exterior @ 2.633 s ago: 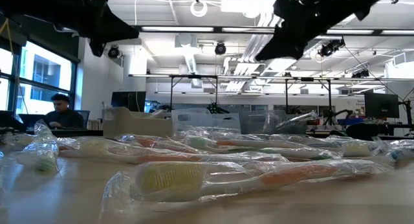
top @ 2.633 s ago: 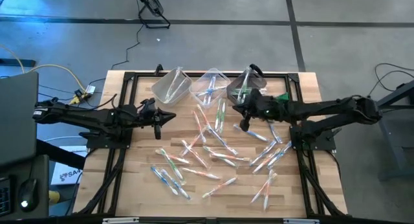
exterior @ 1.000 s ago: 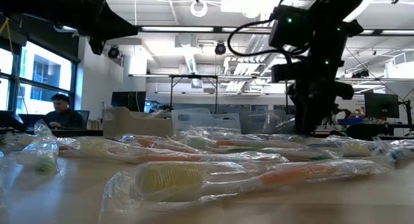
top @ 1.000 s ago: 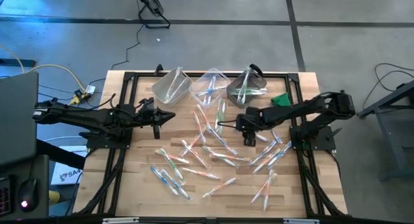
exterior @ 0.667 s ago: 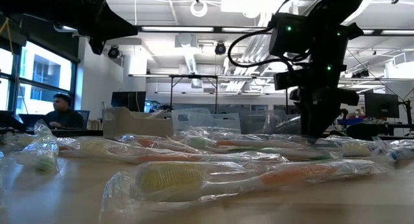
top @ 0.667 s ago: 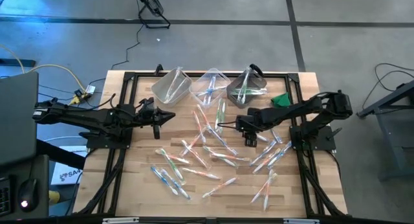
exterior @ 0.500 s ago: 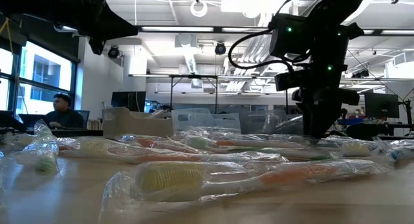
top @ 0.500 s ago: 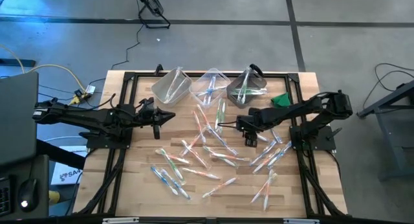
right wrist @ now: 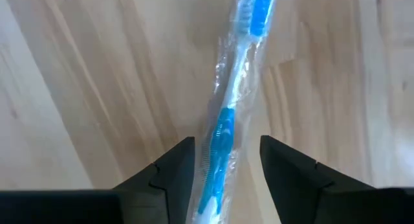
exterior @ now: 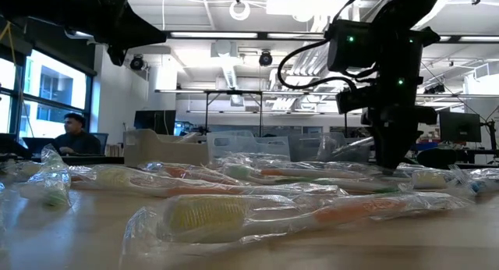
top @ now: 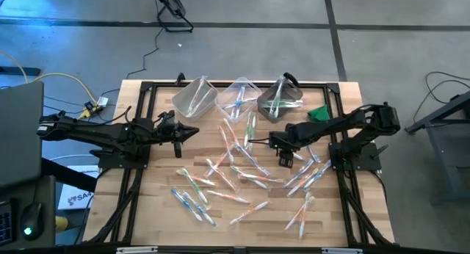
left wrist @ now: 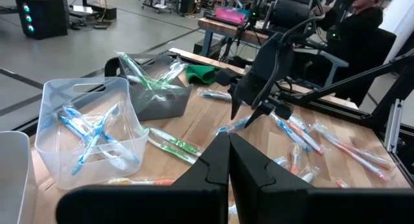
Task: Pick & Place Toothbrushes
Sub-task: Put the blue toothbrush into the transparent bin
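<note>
Toothbrushes (top: 242, 177) in clear wrappers, scattered over the middle and the 4 o'clock part of the wooden surface (top: 154, 202) in the high view, some crossing one another. More of them lying in the three plastic bins along the 12 o'clock edge: clear bin (top: 194, 98) at 11 o'clock, middle bin (top: 239, 95) with blue-handled ones, grey bin (top: 281, 97) with green-handled ones. Small green object (top: 318, 113) just beside the grey bin, toward 3 o'clock. Right gripper (top: 285, 160) lowered among the brushes right of centre, jaws parted and straddling a blue-handled toothbrush (right wrist: 223, 130) lying flat on the wood, one finger (right wrist: 169, 169) on each side of the wrapper, not yet clamped on it; cannot tell whether the tips touch the plastic. Left gripper (top: 192, 131) hanging over the 9 o'clock side, jaws shut with nothing between them, well apart from the pile. Seen from the low view, wrapped brushes filling the foreground and a person (exterior: 72, 134) seated far off at 9 o'clock in the room behind.
</note>
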Robot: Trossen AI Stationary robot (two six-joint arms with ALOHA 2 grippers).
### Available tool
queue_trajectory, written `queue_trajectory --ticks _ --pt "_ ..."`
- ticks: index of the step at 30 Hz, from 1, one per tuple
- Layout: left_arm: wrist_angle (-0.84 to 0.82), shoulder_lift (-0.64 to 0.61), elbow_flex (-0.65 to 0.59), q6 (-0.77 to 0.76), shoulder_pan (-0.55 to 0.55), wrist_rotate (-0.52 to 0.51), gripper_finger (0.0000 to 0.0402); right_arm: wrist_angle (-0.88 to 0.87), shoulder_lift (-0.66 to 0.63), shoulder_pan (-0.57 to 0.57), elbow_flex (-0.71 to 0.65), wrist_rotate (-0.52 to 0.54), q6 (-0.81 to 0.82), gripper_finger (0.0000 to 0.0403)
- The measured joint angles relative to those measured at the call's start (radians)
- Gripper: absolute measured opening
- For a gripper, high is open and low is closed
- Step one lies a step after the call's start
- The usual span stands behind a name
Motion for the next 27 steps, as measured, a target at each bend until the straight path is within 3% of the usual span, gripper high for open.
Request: queue_trajectory --ticks 15,27 --pt "0.0 0.0 0.0 0.0 0.0 0.0 0.0 0.002 0.017 0.0 -0.001 -0.038 0.002 0.0142" --pt "0.001 0.0 -0.001 0.0 0.0 0.0 0.0 0.056 0.022 0.003 -0.035 -0.038 0.019 0.0097"
